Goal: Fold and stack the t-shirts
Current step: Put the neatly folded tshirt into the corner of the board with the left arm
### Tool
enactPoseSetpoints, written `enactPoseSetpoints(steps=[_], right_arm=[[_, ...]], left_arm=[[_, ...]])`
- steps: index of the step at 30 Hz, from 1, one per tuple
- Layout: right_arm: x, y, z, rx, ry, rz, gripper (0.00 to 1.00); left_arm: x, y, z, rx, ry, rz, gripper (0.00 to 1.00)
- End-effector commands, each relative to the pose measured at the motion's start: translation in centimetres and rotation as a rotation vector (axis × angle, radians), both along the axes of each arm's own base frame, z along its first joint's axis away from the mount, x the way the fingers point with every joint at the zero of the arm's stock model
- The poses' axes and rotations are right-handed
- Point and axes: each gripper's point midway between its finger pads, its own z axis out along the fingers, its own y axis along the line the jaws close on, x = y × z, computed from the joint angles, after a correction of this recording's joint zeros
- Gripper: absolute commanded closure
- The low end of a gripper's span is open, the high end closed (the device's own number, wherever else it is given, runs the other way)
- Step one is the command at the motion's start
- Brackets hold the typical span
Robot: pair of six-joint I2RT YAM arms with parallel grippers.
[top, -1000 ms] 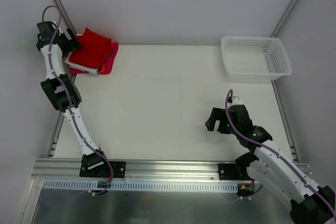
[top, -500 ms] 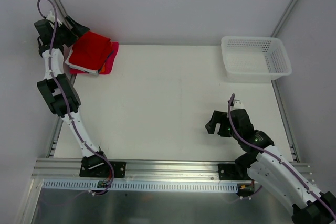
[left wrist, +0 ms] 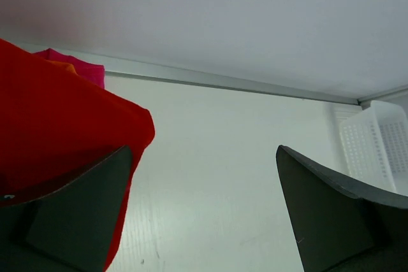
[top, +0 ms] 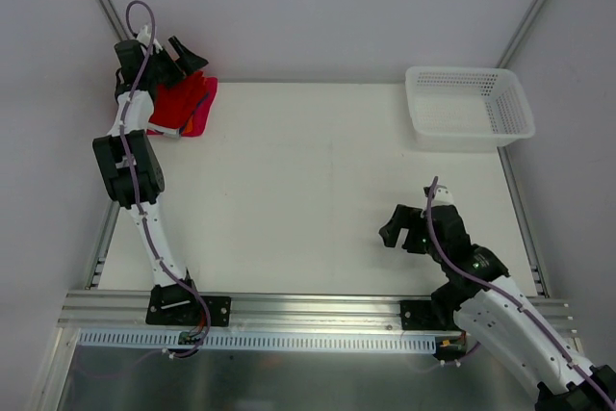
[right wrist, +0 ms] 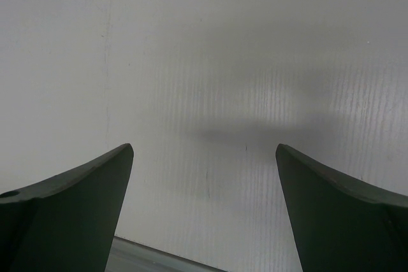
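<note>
The t-shirts lie folded in a stack (top: 185,106) at the table's far left corner. A bright red t-shirt (left wrist: 54,122) is on top, with orange (left wrist: 65,65) and pink-red (left wrist: 86,71) edges showing under it. My left gripper (top: 179,58) hovers open over the stack's back edge with nothing between its fingers (left wrist: 73,221). In the left wrist view the red cloth lies behind the left finger, and the left gripper (left wrist: 204,157) frames bare table. My right gripper (top: 402,228) stands open and empty over bare table at the near right, as the right wrist view of it (right wrist: 204,154) also shows.
A white mesh basket (top: 469,108) stands at the far right corner, and its side (left wrist: 376,144) shows in the left wrist view. Grey walls and metal rails (top: 106,7) close in the table's back and sides.
My left gripper has swung rightward from the stack's left side to above its back edge, staying open. The right arm has shifted slightly, still open.
</note>
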Motion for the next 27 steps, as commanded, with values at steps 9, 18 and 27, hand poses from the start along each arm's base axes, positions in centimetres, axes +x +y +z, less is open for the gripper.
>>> enactPoseSetpoints(steps=[9,18,27], right_arm=[[0.0,-0.5,0.0,-0.019,0.001,-0.018,0.01],[0.4,-0.4,-0.4,-0.043,0.021,-0.024,0.0],[1.3,-0.2,-0.4,-0.073,0.04,-0.028,0.01]], left_arm=[[3.1,5.7,1.4,0.214,-0.091,0.237,0.03],[5.0,9.3,-2.2,0.351,-0.045,0.352,0.04],[6.0,11.2,-4.6,0.37,-0.039,0.377,0.04]])
